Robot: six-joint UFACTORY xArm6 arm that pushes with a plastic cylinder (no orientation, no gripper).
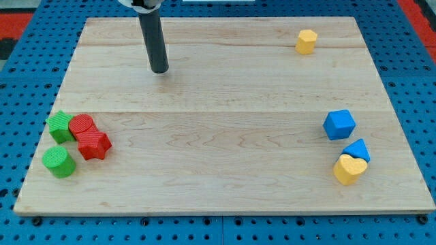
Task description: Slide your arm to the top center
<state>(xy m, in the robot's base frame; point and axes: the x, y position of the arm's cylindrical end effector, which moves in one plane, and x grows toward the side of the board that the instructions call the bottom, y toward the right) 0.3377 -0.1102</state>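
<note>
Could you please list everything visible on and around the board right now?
board: 1, light wood, fills most of the view
pegboard: 1, blue, under and around the board
green blocks: 2, one at the view's left edge, a cylinder below it
red blocks: 2, a cylinder and a star, touching, beside the green ones
yellow block: 1, view's top right
blue cube: 1, view's right
blue block: 1, below the cube
yellow heart: 1, against that blue block
my tip: 1, dark rod, upper left of centre, clear of all blocks
</note>
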